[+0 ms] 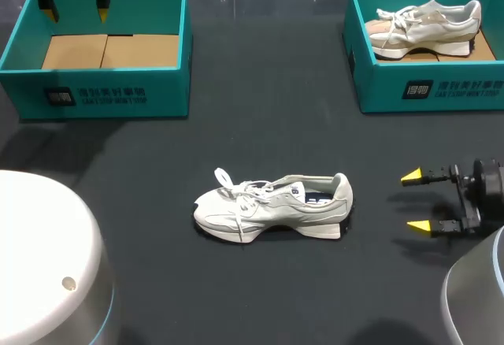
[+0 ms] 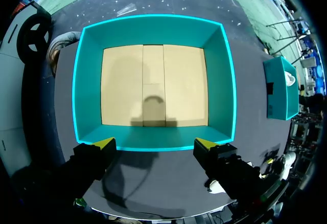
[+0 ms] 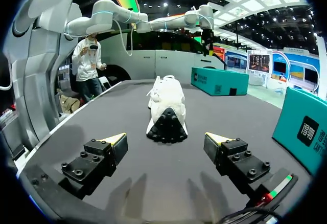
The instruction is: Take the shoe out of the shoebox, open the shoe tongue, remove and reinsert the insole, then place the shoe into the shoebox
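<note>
The table (image 1: 260, 77) was covered with a dark, almost black matte sheet that stopped short of the far side of the overhead view. Faint pale specks and streaks of reflected light lay on the dark floor beyond its far edge. Light came from above, leaving soft, blurred shadows on the sheet at the left and at the near right. Seen low from the right side, the surface looked dark grey with a dull sheen.

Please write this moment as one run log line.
shoe: on table | left hand: open, above empty left shoebox | right hand: open, behind its heel, apart
</note>
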Controlling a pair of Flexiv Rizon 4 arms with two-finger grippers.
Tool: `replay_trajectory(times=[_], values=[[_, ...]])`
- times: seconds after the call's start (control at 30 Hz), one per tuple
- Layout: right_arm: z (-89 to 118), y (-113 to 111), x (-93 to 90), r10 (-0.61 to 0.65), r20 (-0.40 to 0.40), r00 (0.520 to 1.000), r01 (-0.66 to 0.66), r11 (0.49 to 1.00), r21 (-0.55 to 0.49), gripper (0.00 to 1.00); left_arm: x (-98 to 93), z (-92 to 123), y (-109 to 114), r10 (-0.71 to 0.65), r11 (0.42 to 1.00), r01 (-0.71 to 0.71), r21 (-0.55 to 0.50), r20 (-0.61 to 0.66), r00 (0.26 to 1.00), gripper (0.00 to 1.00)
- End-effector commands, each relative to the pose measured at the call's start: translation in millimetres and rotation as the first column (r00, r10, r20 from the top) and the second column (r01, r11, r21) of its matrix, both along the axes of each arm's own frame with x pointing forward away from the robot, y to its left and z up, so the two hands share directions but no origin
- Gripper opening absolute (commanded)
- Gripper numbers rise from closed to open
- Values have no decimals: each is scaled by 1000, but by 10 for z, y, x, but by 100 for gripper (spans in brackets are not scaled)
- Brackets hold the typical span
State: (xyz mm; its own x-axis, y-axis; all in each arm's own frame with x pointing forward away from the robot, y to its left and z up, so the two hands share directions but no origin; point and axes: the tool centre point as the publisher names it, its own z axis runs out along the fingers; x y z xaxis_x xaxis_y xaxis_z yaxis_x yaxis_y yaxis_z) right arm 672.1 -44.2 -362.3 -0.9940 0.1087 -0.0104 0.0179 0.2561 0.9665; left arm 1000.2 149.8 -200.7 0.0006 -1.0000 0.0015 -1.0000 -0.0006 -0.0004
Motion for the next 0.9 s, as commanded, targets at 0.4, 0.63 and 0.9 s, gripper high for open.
replay_trajectory(times=[0.4, 0.63, 0.9], values=[[-15, 26, 89, -34, 23, 999, 34, 999, 6, 100, -1, 4, 0, 0, 1000, 0, 1, 0, 1000, 100], [4, 15, 100, -50, 15, 999, 51, 997, -52, 100, -1, 4, 0, 0, 1000, 0, 1, 0, 1000, 100], [-36, 111, 107, -81, 10, 997, 82, 992, -99, 100, -1, 4, 0, 0, 1000, 0, 1, 0, 1000, 100]])
